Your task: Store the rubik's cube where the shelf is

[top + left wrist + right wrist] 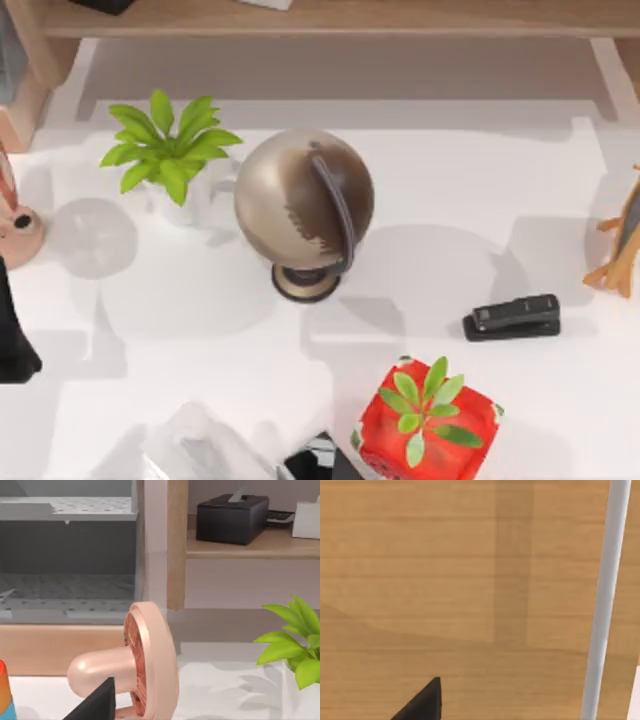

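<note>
Wooden shelf [330, 18] is cut off; neither gripper's state can be told.

The globe [303, 205] blocks my bench's [480, 180] middle, a potted plant [168, 150] at its ten o'clock. Toward twelve o'clock, open white runs below the shelf [340, 18]. A stapler [512, 317] sits at four o'clock.

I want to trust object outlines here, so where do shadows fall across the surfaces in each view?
Top view: soft grey shadows spread over the table, largest beside the globe and under the shelf. Left wrist view: leaf shadows from the plant dapple the tabletop. Right wrist view: a faint slanted shadow darkens the lower wood; a darker vertical band crosses it.
</note>
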